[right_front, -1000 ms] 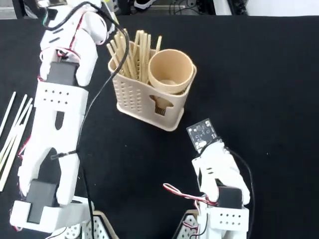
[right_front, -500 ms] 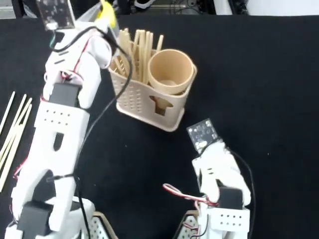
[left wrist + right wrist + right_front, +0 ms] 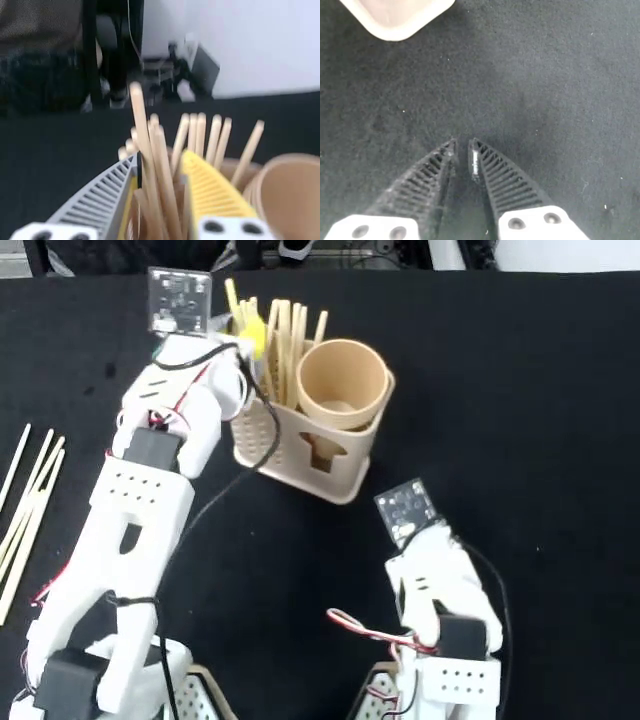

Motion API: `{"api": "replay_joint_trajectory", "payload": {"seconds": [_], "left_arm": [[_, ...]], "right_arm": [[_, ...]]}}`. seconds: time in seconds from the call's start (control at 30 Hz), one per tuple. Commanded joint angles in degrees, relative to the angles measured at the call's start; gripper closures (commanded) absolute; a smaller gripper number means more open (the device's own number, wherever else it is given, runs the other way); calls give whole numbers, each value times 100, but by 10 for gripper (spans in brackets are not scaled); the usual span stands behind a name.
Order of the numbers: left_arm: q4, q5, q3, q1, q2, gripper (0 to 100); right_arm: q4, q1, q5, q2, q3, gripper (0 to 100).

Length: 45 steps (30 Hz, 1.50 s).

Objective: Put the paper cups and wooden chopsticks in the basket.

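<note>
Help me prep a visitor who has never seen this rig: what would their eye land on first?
First, the beige basket mid-table, holding a paper cup, with the left gripper clamping a few wooden chopsticks right above it. Next come the loose chopsticks lying at the table's left edge in the high view. Last is the right gripper, hanging empty over the black tabletop near the basket's corner.

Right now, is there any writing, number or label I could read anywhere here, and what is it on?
None can be read.
The basket, paper cup and chopsticks carry no print.
The left arm's board and the right arm's board show specks too small to read.
</note>
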Motion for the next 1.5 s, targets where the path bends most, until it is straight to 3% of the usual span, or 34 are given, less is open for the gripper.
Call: {"api": "replay_joint_trajectory", "payload": {"seconds": [0.0,0.1,0.2,0.27,0.37,0.57,0.87,1.03,1.47], "left_arm": [[1776,-334,-1095,-40,-220,803],[4149,-466,-2774,-453,-26,803],[5978,-905,-4356,-1270,589,803],[6743,-1477,-5209,-1912,1125,802],[7253,-2242,-5833,-2835,2066,802],[7262,-3798,-5912,-4215,3552,802],[6646,-5398,-6387,-5305,5688,823],[6611,-6145,-6932,-5569,6637,816],[6655,-6787,-7960,-5578,8273,834]], "right_arm": [[-88,-53,18,-409,-40,946],[-88,-53,18,-409,-40,946],[-88,-53,18,-409,-31,946],[-88,-53,18,-409,-31,946],[-88,-53,18,-409,-31,946],[-88,-53,18,-409,-31,946],[-88,-53,18,-409,-31,946],[-88,-53,18,-409,-31,946],[-88,-53,18,-409,-31,946]]}}
